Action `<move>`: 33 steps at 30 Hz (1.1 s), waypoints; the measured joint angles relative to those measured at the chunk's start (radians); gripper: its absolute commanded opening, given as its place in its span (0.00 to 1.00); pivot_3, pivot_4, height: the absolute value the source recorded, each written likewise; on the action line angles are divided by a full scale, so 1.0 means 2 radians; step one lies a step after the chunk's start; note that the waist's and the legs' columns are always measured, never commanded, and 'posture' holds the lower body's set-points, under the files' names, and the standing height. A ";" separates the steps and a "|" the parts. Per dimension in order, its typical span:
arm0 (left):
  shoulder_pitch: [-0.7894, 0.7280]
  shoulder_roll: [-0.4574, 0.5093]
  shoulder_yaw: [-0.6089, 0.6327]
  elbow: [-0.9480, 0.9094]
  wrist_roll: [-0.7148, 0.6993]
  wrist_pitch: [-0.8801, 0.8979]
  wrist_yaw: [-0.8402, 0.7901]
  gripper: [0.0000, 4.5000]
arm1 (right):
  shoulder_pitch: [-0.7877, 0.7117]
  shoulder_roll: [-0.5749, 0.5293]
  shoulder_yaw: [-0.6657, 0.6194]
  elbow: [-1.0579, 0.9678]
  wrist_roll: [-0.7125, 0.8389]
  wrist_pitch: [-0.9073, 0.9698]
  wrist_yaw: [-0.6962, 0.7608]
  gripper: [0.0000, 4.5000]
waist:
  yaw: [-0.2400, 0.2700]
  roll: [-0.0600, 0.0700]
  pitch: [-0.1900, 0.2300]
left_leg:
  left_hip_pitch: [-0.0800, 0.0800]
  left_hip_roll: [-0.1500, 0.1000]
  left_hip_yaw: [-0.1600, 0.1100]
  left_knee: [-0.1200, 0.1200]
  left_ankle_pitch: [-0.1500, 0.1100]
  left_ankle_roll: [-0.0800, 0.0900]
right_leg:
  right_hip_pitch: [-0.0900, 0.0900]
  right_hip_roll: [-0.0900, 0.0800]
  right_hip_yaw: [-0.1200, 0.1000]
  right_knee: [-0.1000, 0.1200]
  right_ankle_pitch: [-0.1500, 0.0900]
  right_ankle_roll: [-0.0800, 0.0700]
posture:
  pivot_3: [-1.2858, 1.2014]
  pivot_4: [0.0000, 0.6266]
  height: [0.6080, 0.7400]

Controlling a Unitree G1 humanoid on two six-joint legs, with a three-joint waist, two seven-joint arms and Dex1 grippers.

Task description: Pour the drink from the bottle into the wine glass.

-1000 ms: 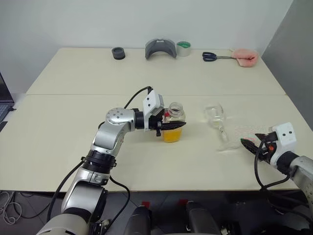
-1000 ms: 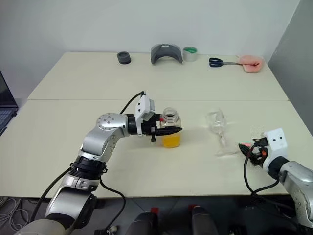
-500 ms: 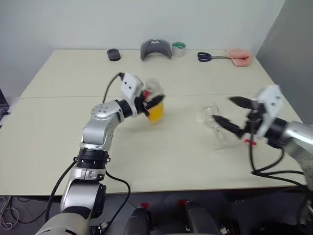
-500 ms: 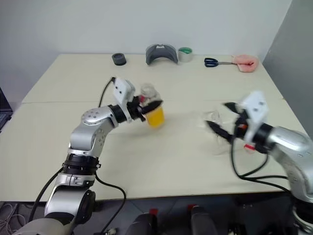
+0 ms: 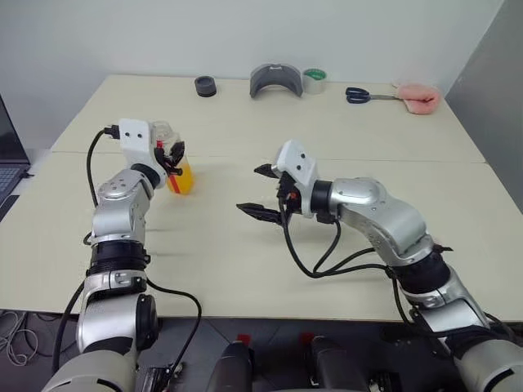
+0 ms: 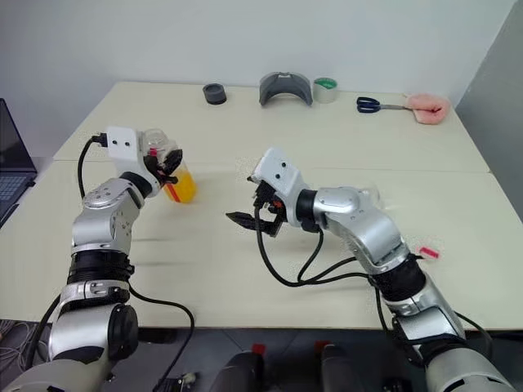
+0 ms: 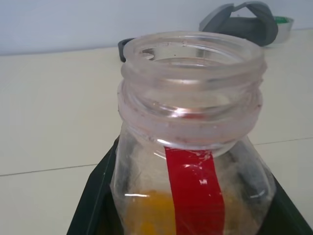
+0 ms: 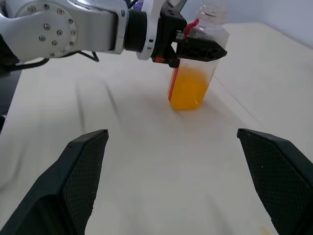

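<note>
**Bottle carried left, open right pincer swung to the middle**

Since a second ago the left arm has taken the small clear plastic bottle [image 5: 178,163] from the middle of the head views to their upper left. The right arm has crossed from the right edge to the centre, and its jaws have spread.

The left pincer [image 5: 175,155] is clamped round the bottle's shoulder, just under the neck. That keeps the bottle close to upright, so the bright orange-yellow drink [image 8: 188,90] sits in its lower part. The mouth is uncapped, so any tilt would spill. I cannot tell whether its base touches the pale bench [image 5: 245,269].

The right pincer [image 5: 252,189] stands wide open and holds nothing, aimed toward the bottle and well apart from it. A faint clear shape just past the right forearm is probably the clear stemmed wine glass [image 6: 369,193]. How it stands cannot be told. By my reading, no pouring has begun, and glass and bottle are far apart.

There is open bench between the two pincers and toward the near edge. The bottle is near the left edge, where a dark laptop [image 5: 8,159] sits. Along the far edge, well clear, lie:
- a black round piece [image 5: 205,85]
- a grey curved holder [image 5: 273,79]
- a green tape roll [image 5: 315,80]
- blue-handled scissors [image 5: 364,95]
- a pink cloth [image 5: 418,97]
</note>
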 measured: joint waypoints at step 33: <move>0.137 -0.008 -0.002 -0.065 -0.016 -0.039 -0.002 0.99 | 0.085 -0.027 -0.025 -0.066 -0.024 0.027 0.009 1.00 | -0.011 0.000 0.000 | 0.000 0.001 0.000 0.000 -0.001 0.001 | 0.000 0.001 0.000 0.001 0.000 0.000 | 0.52 0.24 1.00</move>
